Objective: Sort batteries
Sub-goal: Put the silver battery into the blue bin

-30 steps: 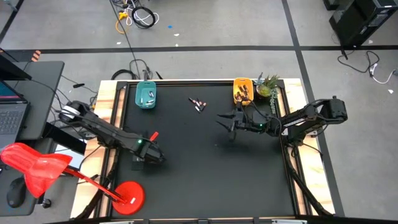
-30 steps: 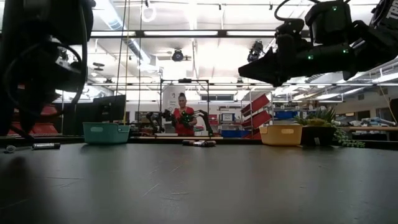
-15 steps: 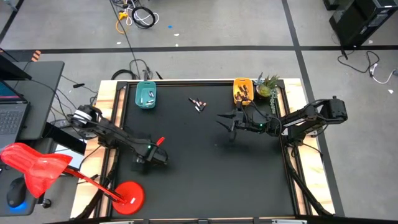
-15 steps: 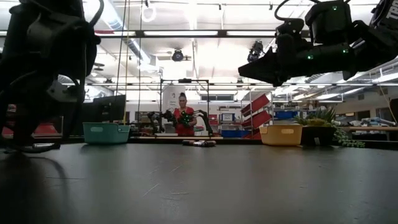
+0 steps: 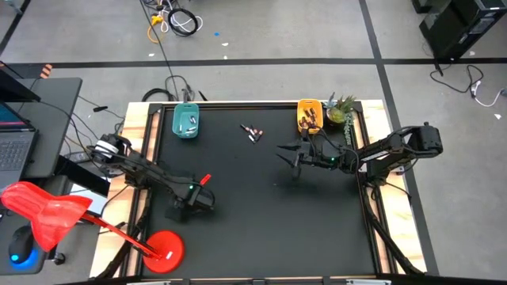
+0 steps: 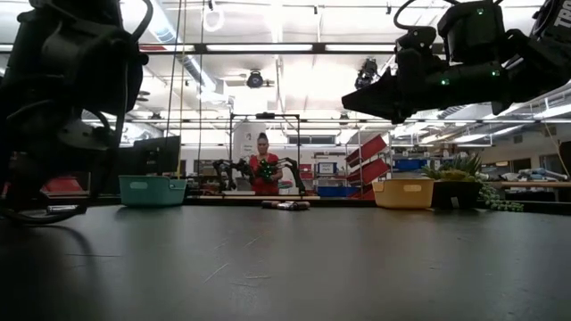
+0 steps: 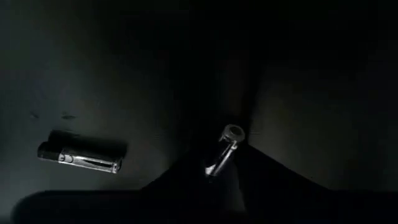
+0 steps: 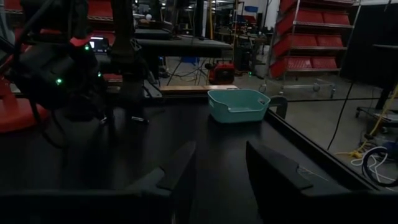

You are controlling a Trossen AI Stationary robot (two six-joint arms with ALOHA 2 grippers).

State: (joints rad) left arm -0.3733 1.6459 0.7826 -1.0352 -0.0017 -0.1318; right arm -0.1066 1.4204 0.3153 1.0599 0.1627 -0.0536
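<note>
My left gripper [image 5: 188, 204] is low over the near-left part of the black mat, shut on a pale silvery battery [image 7: 225, 148]. A dark battery [image 7: 78, 155] lies flat on the mat beside it. My right gripper [image 5: 287, 152] hangs open above the mat's right half, well clear of the surface [image 6: 357, 98], its fingers apart in the right wrist view [image 8: 221, 163]. A few loose batteries [image 5: 252, 133] lie on the mat's far middle. The teal tray [image 5: 186, 123] holds pale batteries; the yellow tray [image 5: 309, 115] holds dark ones. My left gripper pinches the silvery battery between its two fingers, which come from above, pointing down at the mat. The battery's capped end [image 7: 233, 132] sticks out past the fingers; its other end is hidden between them. Whether it rests on the mat I cannot tell.
A potted plant [image 5: 342, 109] stands at the far right corner next to the yellow tray. The mat's middle and near right lie bare [image 5: 269, 222]. A red stand [image 5: 162, 247] sits on the mat's near-left corner. A person [image 6: 261, 171] stands far behind the table.
My left gripper has shifted a little toward the table's right and near edge, staying low over the mat. My right arm has kept still.
</note>
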